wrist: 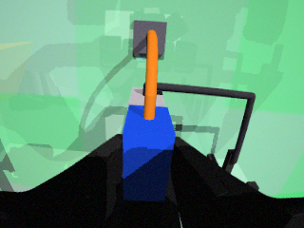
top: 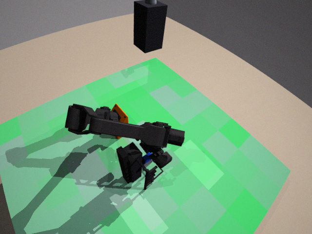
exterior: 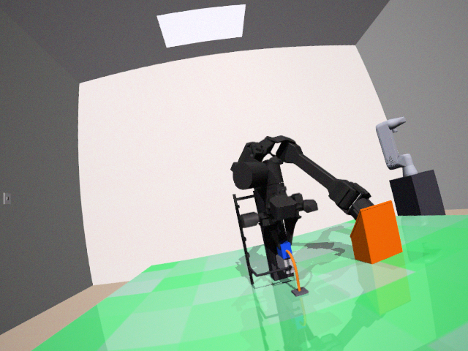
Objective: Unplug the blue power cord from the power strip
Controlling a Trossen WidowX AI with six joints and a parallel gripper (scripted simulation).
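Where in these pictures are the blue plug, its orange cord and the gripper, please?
blue plug (wrist: pixel 148 146): wrist view, on its lit upper face.
orange cord (wrist: pixel 151 76): wrist view, mid-length of the cord.
gripper (wrist: pixel 148 180): wrist view, between the fingertips, shut on the plug.

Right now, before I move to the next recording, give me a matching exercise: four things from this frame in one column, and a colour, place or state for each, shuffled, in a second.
Things:
1. gripper
2. plug
3. cord
4. wedge-shaped block

Descriptions:
A. orange and thin, curving from the plug to a small grey pad on the mat
B. orange, standing on the green mat by the arm's base
C. shut on the plug
D. blue, between the dark fingers

Pairs: 1-C, 2-D, 3-A, 4-B
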